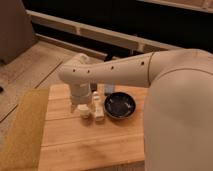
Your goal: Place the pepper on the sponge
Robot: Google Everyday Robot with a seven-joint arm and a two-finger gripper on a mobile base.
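Blue-grey sponge point(108, 89) lies just behind the bowl point(120, 106). The gripper point(90, 111) hangs well above the table beside the bowl, spread open, nothing seen in it. The pepper is in view; closing should wait until the gripper reaches it.

The gripper point(91, 112) hangs, fingers apart, over the wooden table point(90, 145) beside the dark bowl point(120, 106).
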